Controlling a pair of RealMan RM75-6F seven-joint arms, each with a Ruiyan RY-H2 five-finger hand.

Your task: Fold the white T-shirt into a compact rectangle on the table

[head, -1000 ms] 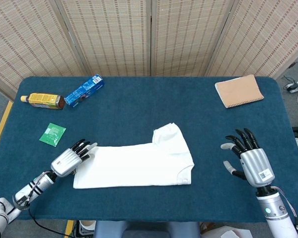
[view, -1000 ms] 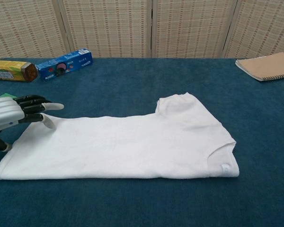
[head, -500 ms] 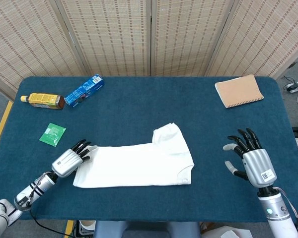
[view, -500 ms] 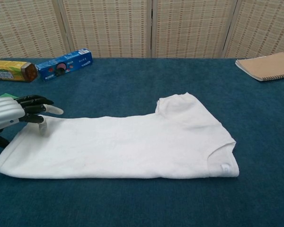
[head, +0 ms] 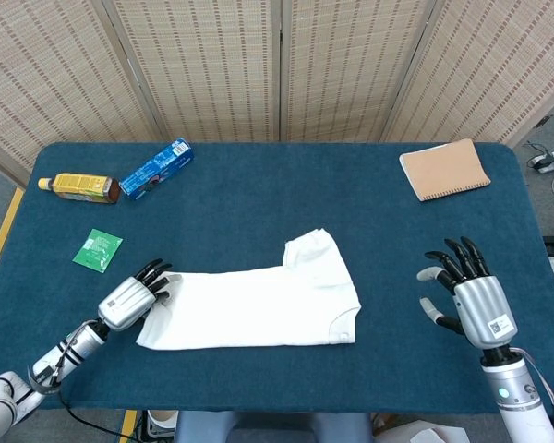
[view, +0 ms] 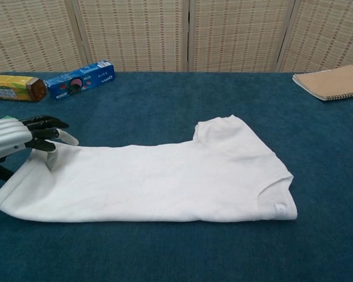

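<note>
At the table's near-left, the left hand sat low at the hem end of the white T-shirt, arm reaching in from the lower-left corner, back of the hand up. Chest view: dark fingers pointed toward the shirt, a fingertip touching the top corner of the hem; whether cloth was actually pinched, cannot tell. T-shirt lay flat mid-table, folded lengthwise into a long band, one sleeve sticking out toward the far side, collar end to the right. Right hand was well apart from the shirt, near the right edge, upright on its forearm, fingers spread, holding nothing. Far side of the blue table: tea bottle, blue cookie box, green sachet, brown notebook.
</note>
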